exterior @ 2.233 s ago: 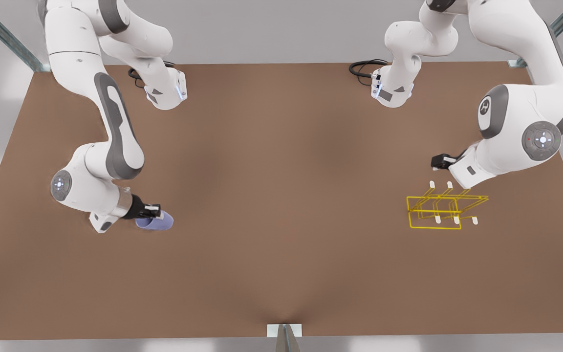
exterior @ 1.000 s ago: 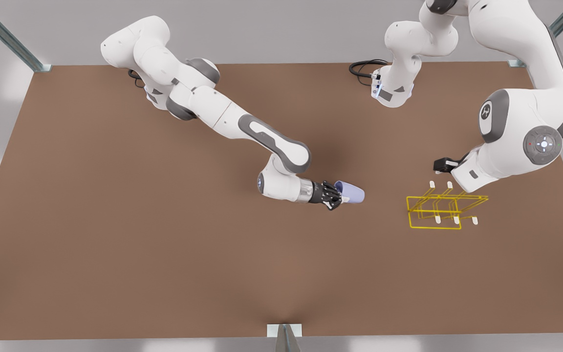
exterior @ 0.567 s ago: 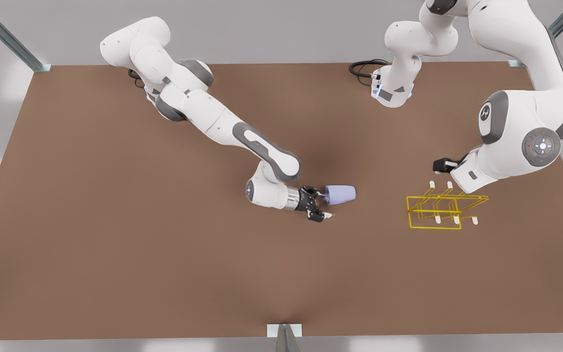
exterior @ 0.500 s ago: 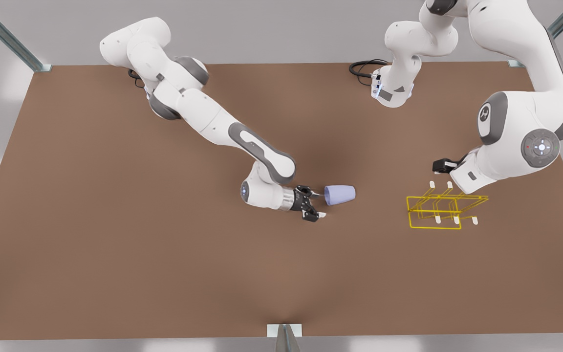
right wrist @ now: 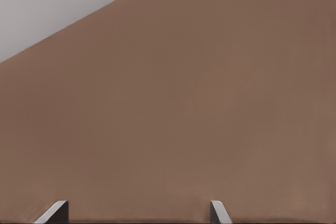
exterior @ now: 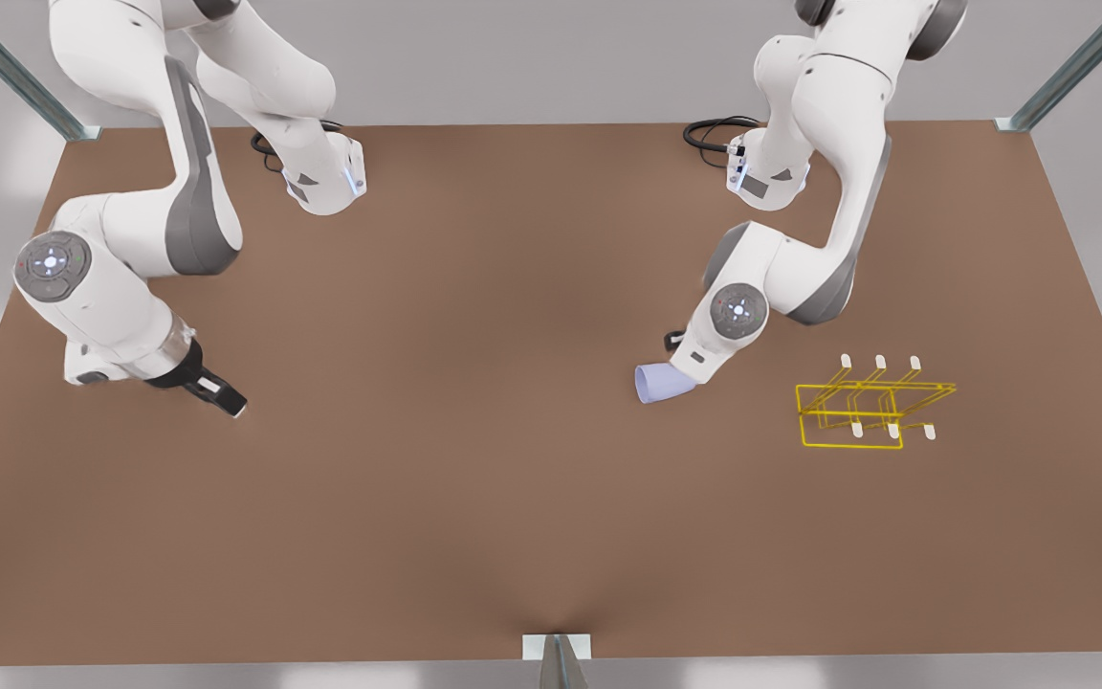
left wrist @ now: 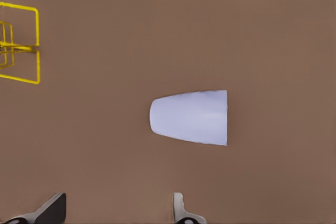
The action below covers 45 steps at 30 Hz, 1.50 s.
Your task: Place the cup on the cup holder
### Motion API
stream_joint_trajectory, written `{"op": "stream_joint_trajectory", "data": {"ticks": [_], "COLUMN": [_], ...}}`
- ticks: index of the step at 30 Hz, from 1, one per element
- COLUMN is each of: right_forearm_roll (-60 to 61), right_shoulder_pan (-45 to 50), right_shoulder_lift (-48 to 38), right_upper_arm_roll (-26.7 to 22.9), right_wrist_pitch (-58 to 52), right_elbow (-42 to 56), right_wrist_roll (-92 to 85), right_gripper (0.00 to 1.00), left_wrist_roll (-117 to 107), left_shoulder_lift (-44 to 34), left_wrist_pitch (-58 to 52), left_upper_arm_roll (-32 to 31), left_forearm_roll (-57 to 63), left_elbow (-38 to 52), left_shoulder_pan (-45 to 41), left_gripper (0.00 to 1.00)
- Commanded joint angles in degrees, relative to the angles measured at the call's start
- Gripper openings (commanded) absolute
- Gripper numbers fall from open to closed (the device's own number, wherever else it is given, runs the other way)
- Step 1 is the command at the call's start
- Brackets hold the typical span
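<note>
The pale lavender-blue cup lies on its side on the brown table, a little to the front view's right of the middle. In the left wrist view the cup is apart from my left gripper, which is open and holds nothing. That arm's wrist hangs just over the cup. The yellow wire cup holder stands to the cup's right in the front view, and its edge shows in the left wrist view. My right gripper waits high at the front view's left, open over bare table.
The two arm bases stand at the table's far edge, with a black cable beside the right-hand one. A metal bracket sits at the near edge. Grey struts rise at the far corners.
My right gripper carried the cup to mid-table, let it go lying on its side and pulled back to the front view's left. My left arm swung from beside the holder to over the cup.
</note>
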Motion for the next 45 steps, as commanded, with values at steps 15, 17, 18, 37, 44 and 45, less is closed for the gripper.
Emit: {"op": "stream_joint_trajectory", "data": {"ticks": [15, 17, 18, 37, 44, 45], "right_forearm_roll": [-0.4, -0.4, -0.4, -0.7, -0.7, -0.7], "right_shoulder_pan": [-1.0, -1.0, -0.9, -0.6, -0.7, -0.7], "right_shoulder_lift": [1.9, 1.9, 1.9, 3.4, 3.5, 3.5], "right_upper_arm_roll": [0.1, 0.1, 0.1, 0.4, 0.4, 0.4], "right_wrist_pitch": [-7.3, -7.3, -7.3, -6.7, -7.0, -7.0], "right_elbow": [3.6, 3.6, 3.6, 6.3, 6.3, 6.3], "right_wrist_roll": [-29.5, -29.6, -29.6, -25.7, -25.7, -25.7], "right_gripper": [1.00, 1.00, 1.00, 1.00, 1.00, 1.00], "left_wrist_roll": [-102.3, -103.5, -106.0, -106.6, -106.4, -106.4], "left_shoulder_lift": [4.2, 4.4, 4.6, 13.2, 15.3, 15.6], "left_wrist_pitch": [27.7, 28.3, 28.4, 34.6, 35.5, 35.5], "left_upper_arm_roll": [0.2, 0.1, 0.1, -0.1, -0.2, -0.2], "left_forearm_roll": [-3.0, -3.8, -4.3, -6.4, -6.4, -6.3], "left_elbow": [-9.2, -9.1, -9.1, -9.0, -9.0, -9.0], "left_shoulder_pan": [1.0, 0.8, 0.8, 0.4, -0.1, -0.2], "left_gripper": [1.00, 1.00, 1.00, 1.00, 1.00, 0.98]}}
